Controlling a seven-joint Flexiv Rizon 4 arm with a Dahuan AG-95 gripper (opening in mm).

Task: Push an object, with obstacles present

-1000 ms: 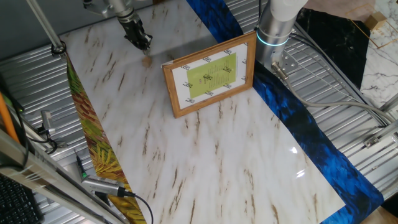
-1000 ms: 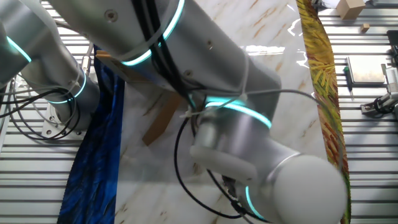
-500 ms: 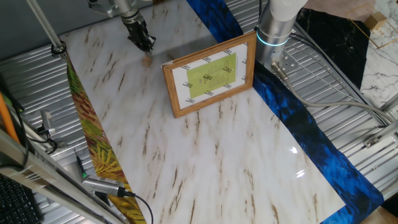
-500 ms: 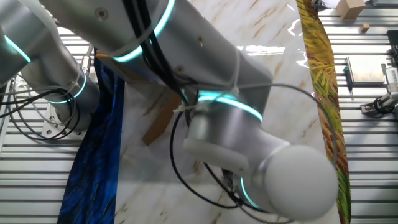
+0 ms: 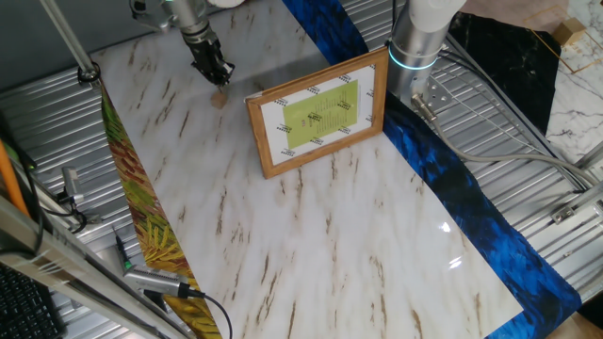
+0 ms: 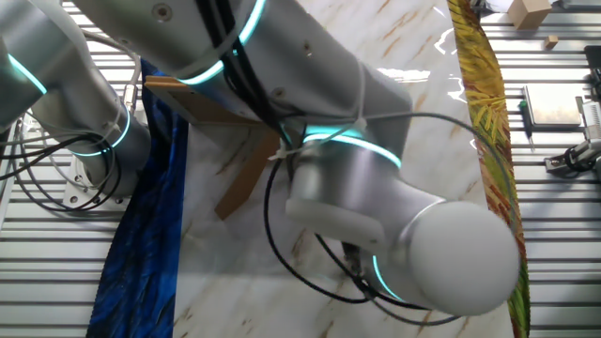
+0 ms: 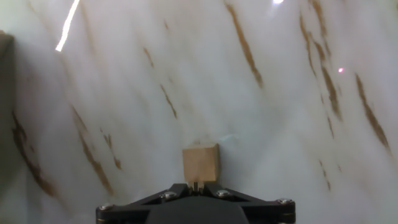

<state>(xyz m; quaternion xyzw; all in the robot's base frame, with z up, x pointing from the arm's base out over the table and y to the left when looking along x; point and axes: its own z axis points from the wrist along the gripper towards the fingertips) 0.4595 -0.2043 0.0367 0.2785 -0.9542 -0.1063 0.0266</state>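
Counts:
- 1 small tan wooden block [image 7: 200,163], lower centre of hand view; same one upper left in one fixed view [image 5: 220,95]
- 1 wooden picture frame [image 5: 318,113], upper centre
- 1 gripper [image 5: 216,73], upper left
- 1 robot arm [image 6: 310,141], fills most of other fixed view
- 1 blue cloth strip [image 5: 452,179], right side
- 1 yellow-green leaf-print strip [image 5: 141,207], left side
- 1 marble tabletop [image 5: 320,245]

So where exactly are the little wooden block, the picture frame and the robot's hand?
Little wooden block [image 7: 200,163]: hand view, its front face.
Picture frame [image 5: 317,162]: one fixed view, lower wooden edge.
Hand [image 5: 220,74]: one fixed view, at the fingertips.
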